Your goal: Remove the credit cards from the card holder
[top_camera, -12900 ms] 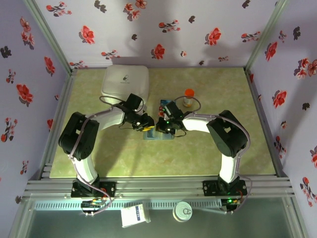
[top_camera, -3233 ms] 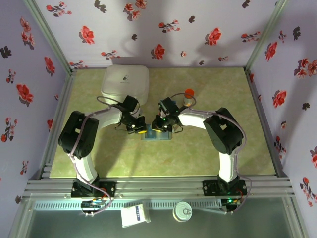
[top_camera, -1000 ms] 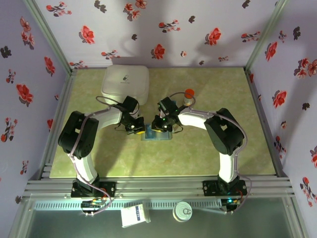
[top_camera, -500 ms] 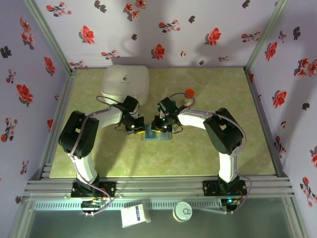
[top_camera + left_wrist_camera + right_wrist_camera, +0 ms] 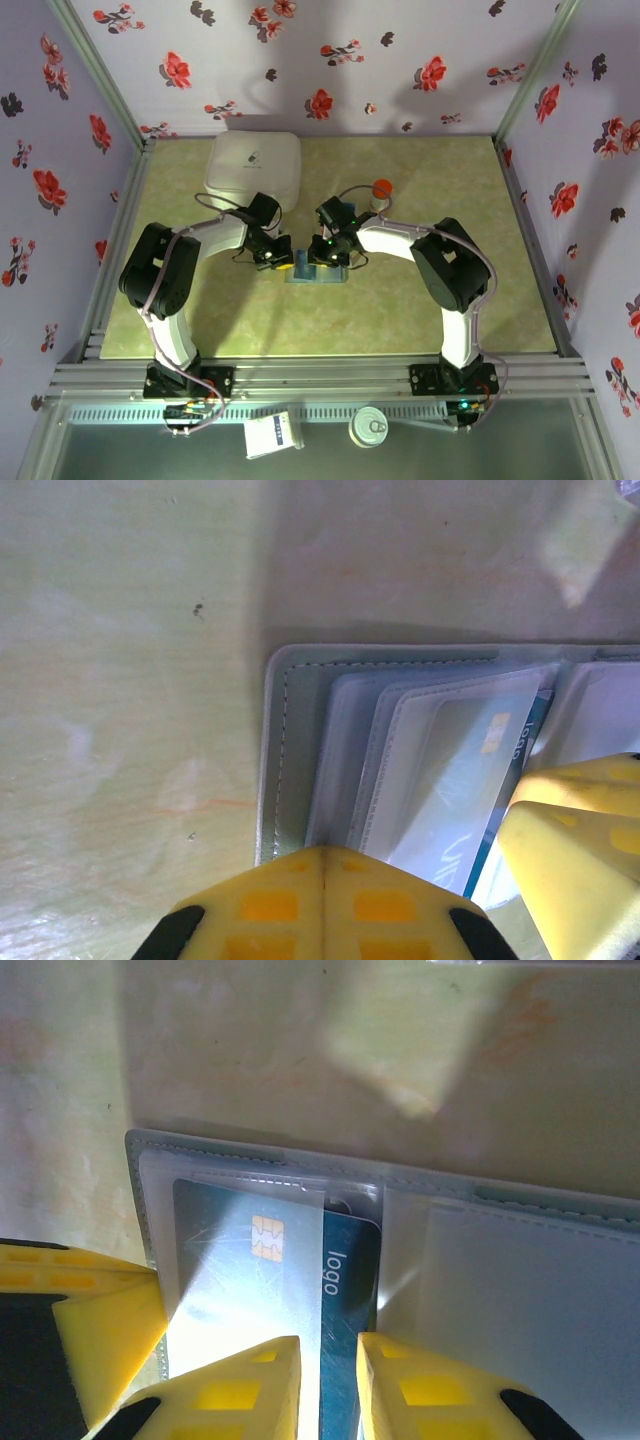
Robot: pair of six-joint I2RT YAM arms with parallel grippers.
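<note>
My left pincer [image 5: 323,868] is closed. Its two yellow tips are pressed flush, with no gap and nothing caught between them. In the left wrist view it sits at the bottom centre of the frame, right over the lower edge of the card holder [image 5: 272,770]. I cannot tell whether the tips press on that edge. The holder lies open and flat on the green table [image 5: 420,300]. Its grey stitched border runs up the middle of that frame, and its clear sleeves fan out to the right.

My right pincer [image 5: 330,1355] is almost closed, with only a narrow slit between the tips. In the right wrist view it comes up from the bottom centre. The slit lines up over a teal credit card [image 5: 350,1260] with a gold chip and the word "logo". The card lies flat in the pocket at the left of that frame, its left part under the clear sleeve and its right strip bare. It shows through the slit beneath my tips, and I see nothing pinched between them.

In the top view the holder sits at the middle of the frame, with my two pincers meeting over it from left and right. A white box [image 5: 252,165] stands at the upper left of the table. An orange-capped bottle [image 5: 381,188] stands just up and right of my right wrist.
</note>
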